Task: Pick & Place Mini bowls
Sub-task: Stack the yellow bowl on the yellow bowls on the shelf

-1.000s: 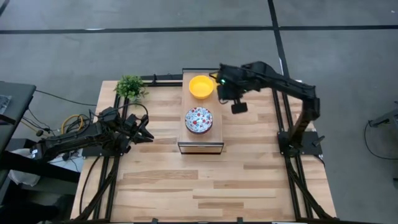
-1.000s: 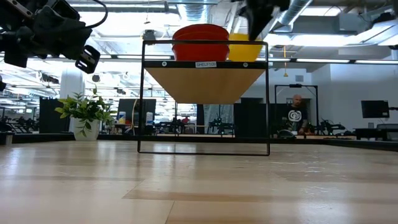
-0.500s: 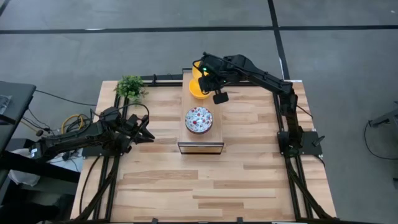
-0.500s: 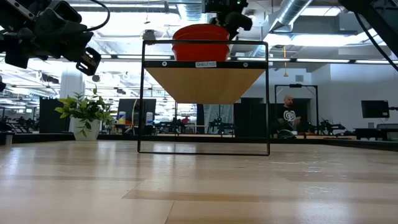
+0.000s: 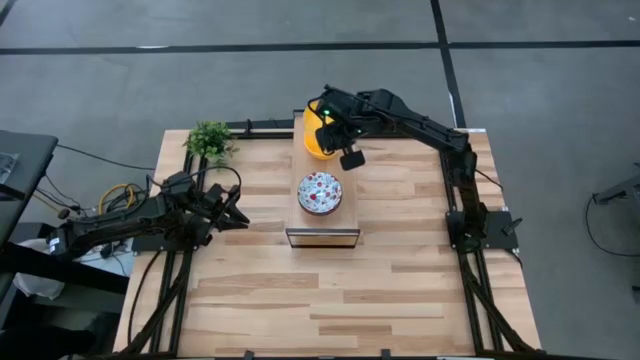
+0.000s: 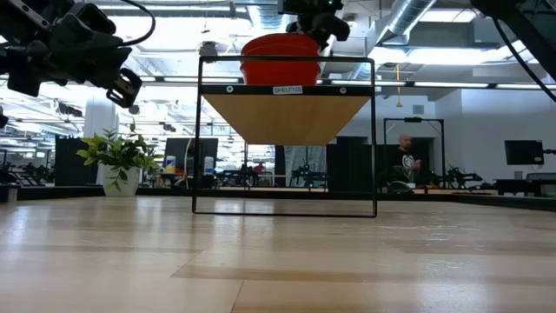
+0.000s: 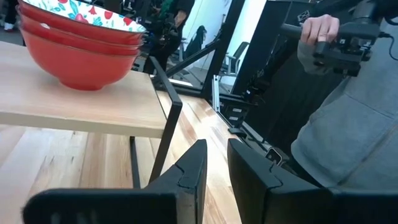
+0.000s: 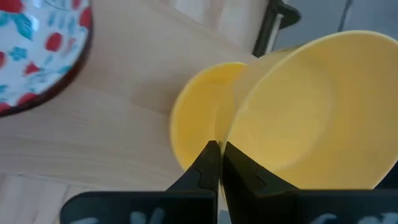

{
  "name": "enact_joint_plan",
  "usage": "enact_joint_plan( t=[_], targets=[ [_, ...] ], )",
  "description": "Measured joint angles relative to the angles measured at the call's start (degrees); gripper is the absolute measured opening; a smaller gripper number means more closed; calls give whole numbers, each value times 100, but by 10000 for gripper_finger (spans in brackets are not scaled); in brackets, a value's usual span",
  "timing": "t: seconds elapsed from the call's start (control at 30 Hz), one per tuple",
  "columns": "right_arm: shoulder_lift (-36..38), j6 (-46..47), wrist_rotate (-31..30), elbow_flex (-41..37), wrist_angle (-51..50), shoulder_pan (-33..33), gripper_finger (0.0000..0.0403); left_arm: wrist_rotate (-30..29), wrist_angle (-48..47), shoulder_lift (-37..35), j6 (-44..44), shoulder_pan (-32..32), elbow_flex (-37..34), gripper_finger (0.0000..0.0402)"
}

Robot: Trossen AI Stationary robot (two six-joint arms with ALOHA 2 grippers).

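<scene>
Two plain yellow mini bowls show in the right wrist view: one sits on the far end of the raised wooden shelf, the other is tilted over it. My right gripper is shut on the tilted one, above the shelf's far end. A stack of red bowls with floral insides stands on the shelf's middle. My left gripper hovers narrowly open left of the shelf, touching nothing. My right gripper pinches the rim of the tilted yellow bowl between its two fingers, one finger outside the wall and one inside. It comes slanting down from the table's right. The bowl stands steeply on edge over the other yellow bowl; whether they touch, I cannot tell.
A small green potted plant stands at the table's far left corner. The shelf's black frame rises from the table's middle. A person's hand on a controller shows beyond the table. Bare wood lies along the near half.
My right gripper has swung from right of the shelf toward the table's left and now sits over the yellow bowl at the shelf's far end. In the low view, the yellow seen right of the red stack has gone out of sight behind it.
</scene>
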State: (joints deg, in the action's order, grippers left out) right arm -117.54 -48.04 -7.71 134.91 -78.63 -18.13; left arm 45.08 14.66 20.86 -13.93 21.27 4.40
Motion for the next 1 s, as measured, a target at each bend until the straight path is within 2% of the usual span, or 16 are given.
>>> enact_joint_plan(
  t=[0.17, 0.57, 1.0],
  targets=[
    [1, 44, 348, -69, -13, 0, 0, 0, 0, 0, -2, 0, 0, 63],
    [-79, 156, 486, -297, -83, -2, 0, 0, 0, 0, -3, 0, 0, 63],
    [-332, 156, 283, -310, -179, -29, 0, 0, 2, 31, 8, 0, 0, 63]
  ],
)
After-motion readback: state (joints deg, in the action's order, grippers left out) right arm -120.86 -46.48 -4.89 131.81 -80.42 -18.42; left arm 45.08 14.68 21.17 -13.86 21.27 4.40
